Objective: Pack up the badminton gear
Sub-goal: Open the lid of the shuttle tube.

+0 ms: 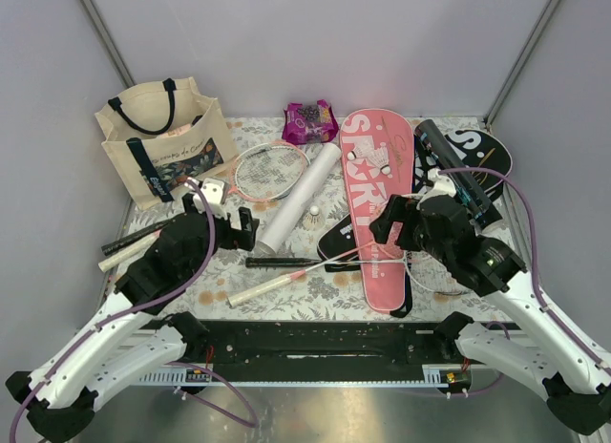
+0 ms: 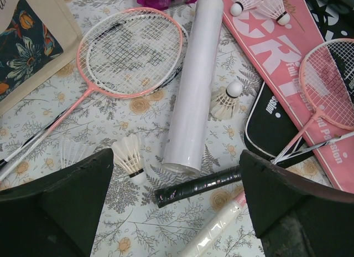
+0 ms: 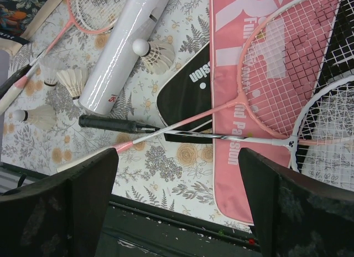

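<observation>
The left arm (image 1: 115,328) rises from the lower left of the frame and reaches up and to the right. The left end effector (image 1: 245,230) sits left of centre in the top view, its two dark fingers (image 2: 66,201) spread wide with nothing gripped. The right arm (image 1: 535,314) climbs from the lower right and leans up and leftward, and the right end effector (image 1: 386,220) sits just right of centre, its fingers (image 3: 298,207) likewise parted wide and holding nothing.

- Under your left gripper (image 2: 176,174), the white tube (image 2: 193,85), black racket handle (image 2: 196,186) and a shuttlecock (image 2: 130,156) crowd the surface (image 2: 145,116).
- On the right, crossed racket shafts (image 3: 188,121) bar your way; bare surface lies just nearer the edge.
</observation>
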Robot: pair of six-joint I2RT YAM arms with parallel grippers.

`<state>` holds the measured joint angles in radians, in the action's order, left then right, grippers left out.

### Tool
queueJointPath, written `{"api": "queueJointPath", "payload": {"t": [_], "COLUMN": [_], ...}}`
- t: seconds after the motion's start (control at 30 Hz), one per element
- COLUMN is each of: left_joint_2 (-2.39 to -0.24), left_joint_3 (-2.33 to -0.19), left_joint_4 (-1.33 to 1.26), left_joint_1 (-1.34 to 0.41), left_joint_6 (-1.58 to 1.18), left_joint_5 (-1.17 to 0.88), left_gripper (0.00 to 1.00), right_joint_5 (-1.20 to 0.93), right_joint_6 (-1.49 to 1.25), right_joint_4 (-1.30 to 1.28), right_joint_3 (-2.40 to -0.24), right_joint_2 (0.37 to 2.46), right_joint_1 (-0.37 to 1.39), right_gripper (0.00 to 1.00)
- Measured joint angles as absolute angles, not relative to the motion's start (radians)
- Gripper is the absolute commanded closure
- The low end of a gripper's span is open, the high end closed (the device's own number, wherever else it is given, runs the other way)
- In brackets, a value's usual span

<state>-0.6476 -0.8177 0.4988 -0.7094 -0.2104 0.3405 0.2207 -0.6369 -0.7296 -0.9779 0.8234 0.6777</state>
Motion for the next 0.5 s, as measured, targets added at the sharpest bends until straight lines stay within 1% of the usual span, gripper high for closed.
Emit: {"api": "queueJointPath", "payload": {"t": [0.23,0.37,0.5], "left_joint_2": [-0.696,-0.786,-0.936], "left_joint_3": [-0.839,-0.925,-1.053], "left_joint_4": [0.529,0.593,0.662], "left_joint_1": [-0.709,-0.709,-0.682], "left_joint_6": [-0.224,-0.251,-0.284], "left_joint_5": [0.356,0.374,0.381], "left_gripper": [0.01,0.02,0.04], "right_joint_5": [0.225,0.228,0.228], "right_joint_6": [-0.638,-0.637,-0.633], "right_joint_4": [-0.716,-0.700,-0.700], "right_joint_3": [-0.975,-0.953,-0.929], "right_joint_2": [0.779,0.755,0.734], "right_joint_1": [0.678,0.678,0.678], "right_gripper": [0.01,0.01,0.01]}}
